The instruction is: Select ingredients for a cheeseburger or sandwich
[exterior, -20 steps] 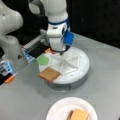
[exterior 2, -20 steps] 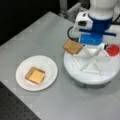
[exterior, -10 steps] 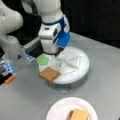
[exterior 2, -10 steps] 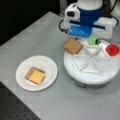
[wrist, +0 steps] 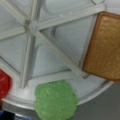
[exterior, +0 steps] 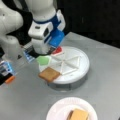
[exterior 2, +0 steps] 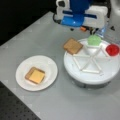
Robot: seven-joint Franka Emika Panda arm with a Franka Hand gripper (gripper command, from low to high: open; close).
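Access from above to the white divided tray [exterior 2: 82, 75] is blocked at its far rim by the arm; bare table [exterior 2: 75, 105] is left between tray and paper plate [exterior 2: 23, 83].

Both front views look down at an angle from adjacent sides of the grey desk [exterior: 105, 70], sharing the white divided tray [exterior: 82, 62] and the paper plate [exterior 2: 48, 68]. The wrist view points almost straight down, very close over the tray's spokes [wrist: 30, 25] and rim.
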